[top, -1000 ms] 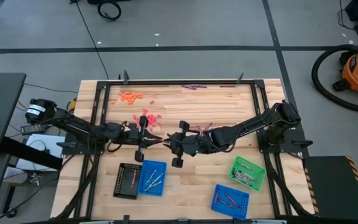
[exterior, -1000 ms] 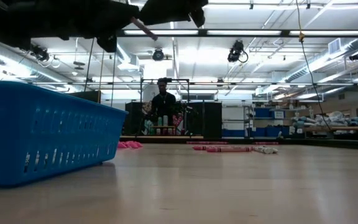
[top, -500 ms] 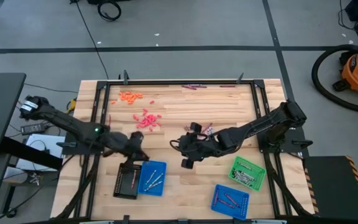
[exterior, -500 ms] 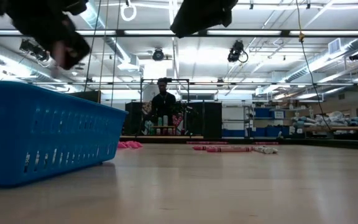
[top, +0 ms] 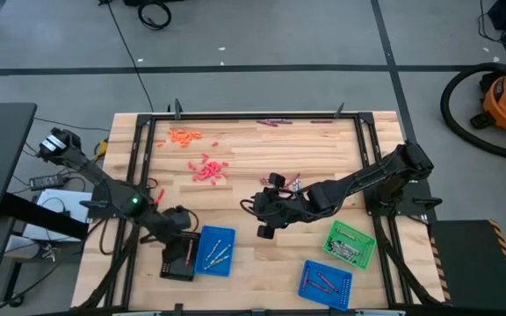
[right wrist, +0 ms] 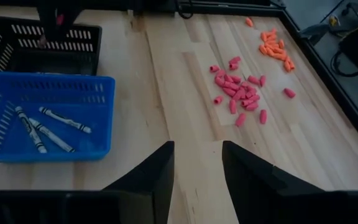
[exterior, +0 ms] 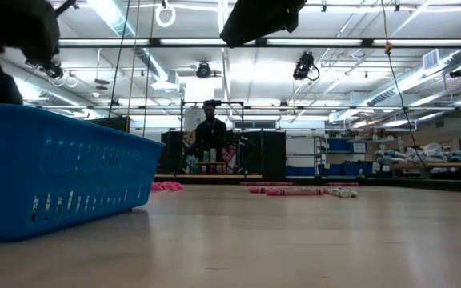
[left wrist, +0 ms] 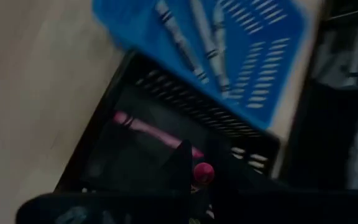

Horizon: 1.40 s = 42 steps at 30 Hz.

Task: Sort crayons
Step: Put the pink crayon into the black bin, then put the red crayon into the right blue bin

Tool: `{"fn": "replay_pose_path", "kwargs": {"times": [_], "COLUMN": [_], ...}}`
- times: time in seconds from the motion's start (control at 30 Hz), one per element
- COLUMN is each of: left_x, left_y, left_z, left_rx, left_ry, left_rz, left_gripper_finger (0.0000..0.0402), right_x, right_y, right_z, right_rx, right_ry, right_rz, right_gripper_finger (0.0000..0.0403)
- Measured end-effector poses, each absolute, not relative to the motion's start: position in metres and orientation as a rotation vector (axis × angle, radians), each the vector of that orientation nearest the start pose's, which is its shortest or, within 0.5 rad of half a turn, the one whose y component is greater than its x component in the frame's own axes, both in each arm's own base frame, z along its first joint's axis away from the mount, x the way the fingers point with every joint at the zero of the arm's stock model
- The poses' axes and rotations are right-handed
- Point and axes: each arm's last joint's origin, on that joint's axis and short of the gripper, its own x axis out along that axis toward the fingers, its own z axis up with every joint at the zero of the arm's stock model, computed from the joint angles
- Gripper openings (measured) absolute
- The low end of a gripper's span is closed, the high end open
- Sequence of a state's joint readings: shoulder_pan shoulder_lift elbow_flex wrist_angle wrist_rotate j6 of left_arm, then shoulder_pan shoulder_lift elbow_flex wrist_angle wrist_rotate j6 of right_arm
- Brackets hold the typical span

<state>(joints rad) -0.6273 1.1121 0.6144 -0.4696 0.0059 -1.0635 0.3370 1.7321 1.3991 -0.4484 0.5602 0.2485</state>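
My left gripper (top: 180,235) is shut on a red-pink crayon (left wrist: 202,173) just above the black tray (top: 179,256), where one more red-pink crayon (left wrist: 143,129) lies. It also shows in the right wrist view (right wrist: 58,14). My right gripper (right wrist: 197,169) is open and empty above the table's middle (top: 262,215). A blue tray (top: 217,251) beside the black one holds silver-grey crayons (right wrist: 45,127). Loose red-pink erasers (top: 207,168) and orange erasers (top: 184,135) lie on the far left of the table. Dark purple crayons (top: 271,123) lie at the far edge. My left gripper pinches the red-pink crayon between its two fingers; only the crayon's round end (left wrist: 204,172) shows past them. The fingers point down over the black tray. The crayon is clear of the tray floor.
A green tray (top: 350,243) and a second blue tray (top: 326,283) with crayons stand near the front right. A few crayons (top: 290,182) lie by my right arm. A dark frame (top: 139,158) rims the table. A person (exterior: 209,136) stands far behind it.
My left gripper has gone from the table's middle, close to my right gripper, toward the near left and down over the black tray, carrying the red-pink crayon. My right gripper has drawn back a little toward the right and then kept still.
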Motion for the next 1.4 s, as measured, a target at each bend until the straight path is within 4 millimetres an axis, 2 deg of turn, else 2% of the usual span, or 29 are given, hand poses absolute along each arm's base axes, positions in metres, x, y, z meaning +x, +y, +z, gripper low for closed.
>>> {"fn": "replay_pose_path", "kwargs": {"times": [0.17,0.33,0.6,0.73,0.87,0.97,1.1,1.27,1.4], "left_x": [0.170,0.174,0.174,0.178,0.181,0.183,0.186,0.196,0.205], "left_y": [-0.128,-0.132,-0.133,-0.133,-0.132,-0.129,-0.120,-0.106,-0.088], "left_z": [0.180,0.173,0.172,0.183,0.204,0.219,0.227,0.235,0.235], "left_rx": [-0.662,-0.671,-0.675,-0.670,-0.629,-0.558,-0.410,-0.249,-0.074], "left_ry": [1.183,1.219,1.223,1.218,1.167,1.141,1.101,1.030,0.965], "left_rz": [0.005,0.003,-0.002,-0.073,-0.146,-0.165,-0.112,-0.098,-0.017], "left_gripper_finger": [0.0038,0.0049,0.0135,0.0164,0.0168,0.0164,0.0160,0.0160,0.0160], "right_x": [0.363,0.363,0.362,0.362,0.360,0.360,0.358,0.358,0.357], "right_y": [0.111,0.112,0.114,0.114,0.109,0.101,0.086,0.056,0.029], "right_z": [0.276,0.276,0.276,0.273,0.259,0.249,0.233,0.214,0.201], "right_rx": [-0.121,-0.125,-0.139,-0.141,-0.168,-0.173,-0.180,-0.131,-0.095], "right_ry": [0.668,0.669,0.672,0.672,0.684,0.698,0.748,0.818,0.853], "right_rz": [-0.289,-0.285,-0.273,-0.273,-0.307,-0.339,-0.361,-0.317,-0.291], "right_gripper_finger": [0.0143,0.0143,0.0143,0.0143,0.0143,0.0143,0.0142,0.0142,0.0142]}}
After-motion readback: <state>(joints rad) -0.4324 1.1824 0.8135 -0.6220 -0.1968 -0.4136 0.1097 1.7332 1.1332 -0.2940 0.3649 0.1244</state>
